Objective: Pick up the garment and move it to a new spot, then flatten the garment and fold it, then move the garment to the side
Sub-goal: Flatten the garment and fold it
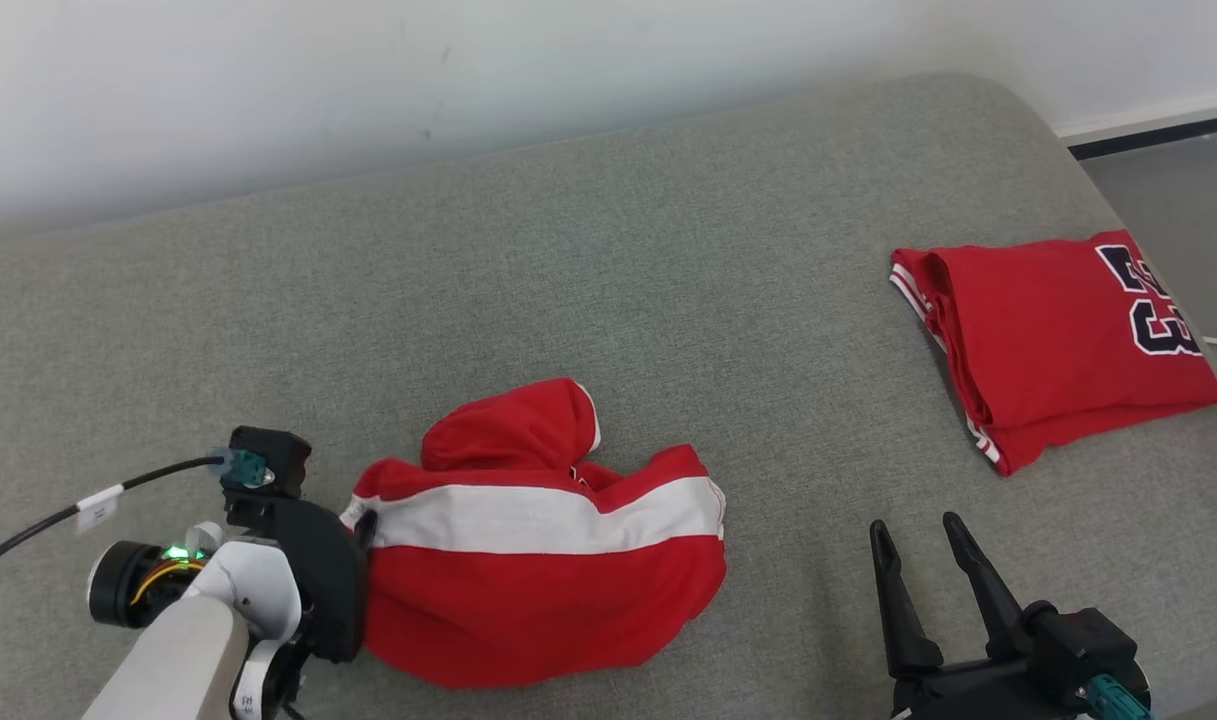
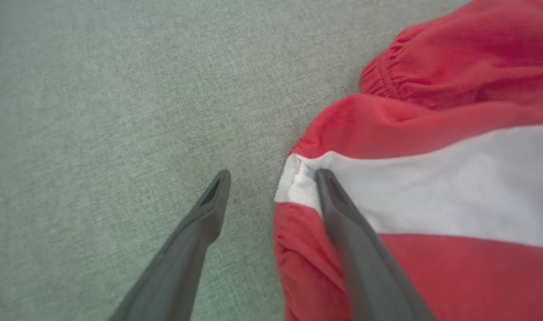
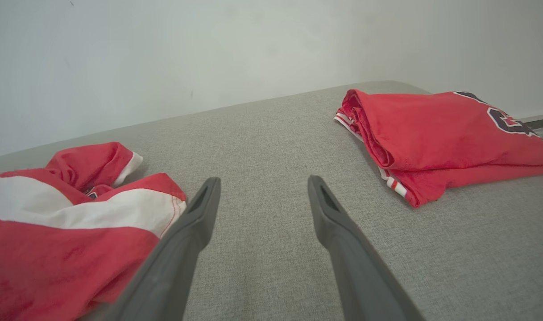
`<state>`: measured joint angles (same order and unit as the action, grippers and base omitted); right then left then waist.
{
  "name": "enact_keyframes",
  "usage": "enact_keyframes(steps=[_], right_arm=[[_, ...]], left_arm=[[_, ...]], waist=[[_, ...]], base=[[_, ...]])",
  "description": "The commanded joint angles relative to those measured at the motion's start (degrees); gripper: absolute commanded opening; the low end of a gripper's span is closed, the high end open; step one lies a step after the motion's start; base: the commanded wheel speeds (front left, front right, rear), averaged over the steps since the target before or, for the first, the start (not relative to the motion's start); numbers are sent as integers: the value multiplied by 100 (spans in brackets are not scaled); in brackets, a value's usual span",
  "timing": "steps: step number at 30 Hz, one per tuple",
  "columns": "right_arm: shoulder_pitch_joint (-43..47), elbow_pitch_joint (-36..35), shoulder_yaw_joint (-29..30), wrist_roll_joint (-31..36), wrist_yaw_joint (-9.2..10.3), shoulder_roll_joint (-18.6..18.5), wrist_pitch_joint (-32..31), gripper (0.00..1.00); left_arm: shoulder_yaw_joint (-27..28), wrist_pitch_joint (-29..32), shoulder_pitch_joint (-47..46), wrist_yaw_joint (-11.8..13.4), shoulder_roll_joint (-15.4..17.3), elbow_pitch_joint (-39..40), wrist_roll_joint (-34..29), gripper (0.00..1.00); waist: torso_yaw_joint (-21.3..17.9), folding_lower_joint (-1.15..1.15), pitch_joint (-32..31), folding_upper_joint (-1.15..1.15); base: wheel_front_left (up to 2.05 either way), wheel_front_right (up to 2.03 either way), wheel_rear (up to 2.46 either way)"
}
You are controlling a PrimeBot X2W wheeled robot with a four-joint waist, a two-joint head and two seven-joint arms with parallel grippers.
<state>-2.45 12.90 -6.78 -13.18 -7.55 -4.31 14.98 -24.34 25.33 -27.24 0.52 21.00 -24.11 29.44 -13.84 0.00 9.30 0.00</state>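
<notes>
The crumpled red garment with a broad white band (image 1: 538, 580) lies bunched on the grey upholstered surface (image 1: 568, 250), near the front edge and to the robot's left of centre. It has not yet been lifted or spread.

The left gripper (image 2: 273, 178) is at the garment's left edge with its jaws spread. One finger lies over the end of the white band and the other over bare upholstery, so the hem sits between them. That straddle looks like a set-up for pinching the edge, the easiest part of a heap to catch.

The right gripper (image 1: 916, 527) hovers over bare upholstery with its jaws also spread, holding nothing. It seems to be kept free for a second corner.

A folded red jersey with dark numerals (image 1: 1058, 340) lies well apart at the far right, apparently already set aside.
</notes>
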Motion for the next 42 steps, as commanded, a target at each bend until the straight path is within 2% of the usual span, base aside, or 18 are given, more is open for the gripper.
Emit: enact_keyframes(steps=[1, 4, 10, 11, 12, 13, 14, 15, 22, 27, 36, 42], right_arm=[[-36, -19, 4, 26, 17, -18, 27, 100], [-40, -16, 25, 47, 17, -26, 27, 100], [-91, 1, -40, 50, 17, -10, 27, 100], [-97, 2, -45, 44, 17, -8, 27, 100], [-105, 3, -52, 41, 17, -7, 27, 100], [-118, 7, -55, 41, 17, -5, 27, 100], [-131, 15, -56, 41, 17, -3, 27, 100], [-143, 19, -56, 39, 17, -3, 27, 100], [-97, 32, 6, 32, 17, 0, 27, 100], [-7, 7, 56, 73, 17, 9, 26, 100], [100, 22, 103, 67, 17, -21, 27, 100], [82, 30, 63, 60, 17, -20, 26, 100]], left_arm=[[-48, 133, -40, -18, 54, 5, -47, 100], [-178, 553, -27, -60, 169, 167, -48, 100], [-254, 582, 29, 43, 114, 323, -72, 100], [-268, 572, 29, 41, 100, 320, -83, 97], [-282, 561, 21, 42, 87, 312, -92, 83], [-294, 557, 13, 43, 74, 296, -93, 42], [-308, 537, 5, 33, 62, 278, -94, 18], [-306, 474, -9, 26, 39, 278, -94, 0], [-149, -145, 25, 198, -93, 239, -71, 0], [168, -738, 364, 225, -259, 540, 271, 0], [880, -1448, 1871, 146, -651, 1775, 1484, 0], [995, -1608, 2516, 278, -788, 1980, 1712, 0]], waist=[[11, 0, 14, 0], [58, 0, 27, 0], [110, 0, 50, 0], [114, 0, 56, 0], [117, 0, 62, 0], [117, 0, 66, 0], [115, 0, 66, 0], [113, 0, 64, 0], [156, 0, 3, 0], [295, 0, -90, 0], [644, 0, -261, 0], [790, 0, -323, 0]], base=[[0, 0, 0], [0, 0, 0], [0, 0, 0], [0, 0, 0], [0, 0, 0], [0, 0, 0], [0, 0, 0], [0, 0, 0], [0, 0, 0], [0, 0, 0], [0, 0, 0], [0, 0, 0]])
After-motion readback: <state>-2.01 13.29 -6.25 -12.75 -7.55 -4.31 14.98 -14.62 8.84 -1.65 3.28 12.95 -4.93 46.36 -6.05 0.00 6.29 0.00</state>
